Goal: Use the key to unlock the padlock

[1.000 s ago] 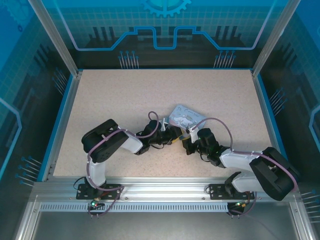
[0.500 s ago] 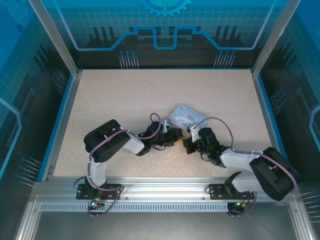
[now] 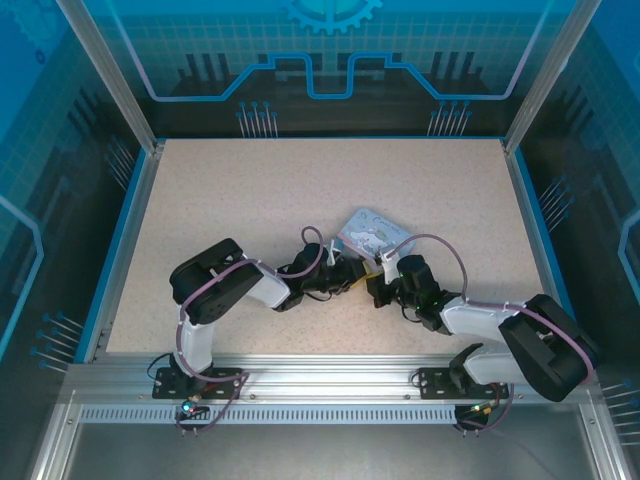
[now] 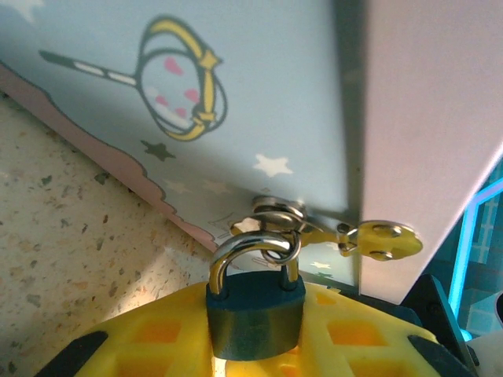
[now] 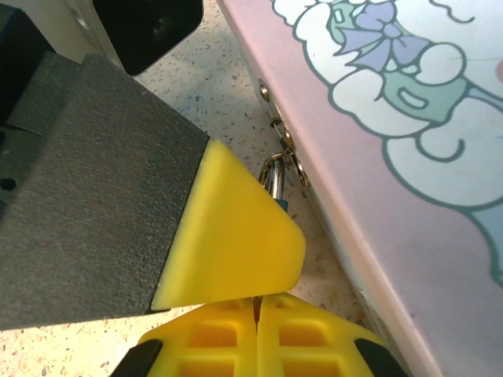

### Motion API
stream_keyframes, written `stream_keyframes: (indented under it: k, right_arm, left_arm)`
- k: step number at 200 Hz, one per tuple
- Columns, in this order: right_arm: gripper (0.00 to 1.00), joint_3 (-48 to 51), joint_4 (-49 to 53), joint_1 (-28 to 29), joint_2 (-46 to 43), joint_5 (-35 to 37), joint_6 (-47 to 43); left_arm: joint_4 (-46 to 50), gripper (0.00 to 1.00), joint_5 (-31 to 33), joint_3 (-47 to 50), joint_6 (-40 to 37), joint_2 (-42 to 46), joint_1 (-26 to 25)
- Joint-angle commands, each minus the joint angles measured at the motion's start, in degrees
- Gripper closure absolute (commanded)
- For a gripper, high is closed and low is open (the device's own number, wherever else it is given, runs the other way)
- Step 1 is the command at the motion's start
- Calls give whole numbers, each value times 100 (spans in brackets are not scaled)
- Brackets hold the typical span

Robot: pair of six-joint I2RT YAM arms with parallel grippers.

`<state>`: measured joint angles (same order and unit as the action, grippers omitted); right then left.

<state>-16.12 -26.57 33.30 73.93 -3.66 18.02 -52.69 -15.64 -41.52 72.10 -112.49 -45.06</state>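
Note:
The padlock (image 4: 253, 318), a dark teal body with a silver shackle, sits upright between the yellow pads of my left gripper (image 4: 253, 345), which is shut on it. Its shackle passes through a small ring on the clasp of the pale blue tin (image 4: 259, 102). In the right wrist view the shackle (image 5: 273, 179) peeks out behind the left gripper's yellow fingertip (image 5: 236, 236). My right gripper (image 5: 257, 302) is shut on the key (image 5: 256, 309), a thin dark sliver pointing at the padlock's underside. From above, both grippers (image 3: 348, 276) (image 3: 373, 285) meet at the tin's near edge (image 3: 372, 236).
The tin's pink side wall (image 5: 346, 228) runs along the right of the right wrist view. A yellow metal tab (image 4: 383, 239) sticks out from its clasp. Speckled tabletop (image 3: 250, 190) lies open behind and to the left, bordered by blue walls.
The left arm has edged to the right toward the right gripper, and the tin has shifted slightly right. The right arm has hardly moved.

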Motion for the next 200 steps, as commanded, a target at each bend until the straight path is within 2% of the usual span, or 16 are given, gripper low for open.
stream_keyframes:
  k: [1,39,80,94,129,148,165,200]
  right_arm:
    - [96,-87,-171,-34,-79,-255,9]
    - [88,0,-119,-116,-288,-435,0]
    - [70,110,73,-247,-572,-677,-10]
    - [64,163,206,-316,-781,-749,-9]
    - [56,437,614,-666,-1578,-995,156]
    - [55,669,712,-948,-2079,-1216,399]
    - [60,777,769,-1121,-2339,-1471,555]
    - [68,799,647,-1144,-2182,-1650,753]
  left_arm:
    - [-156,76,-71,-177,5,70,-86]
    - [-130,78,-45,-190,-17,104,-87]
    - [-126,79,-19,-211,-19,113,-82]
    - [-111,79,-14,-221,-29,122,-87]
    - [-69,80,-3,-252,-44,131,-82]
    - [-55,80,6,-269,-39,131,-83]
    - [-43,80,8,-275,-42,131,-82]
    - [-43,80,0,-294,-32,109,-84]
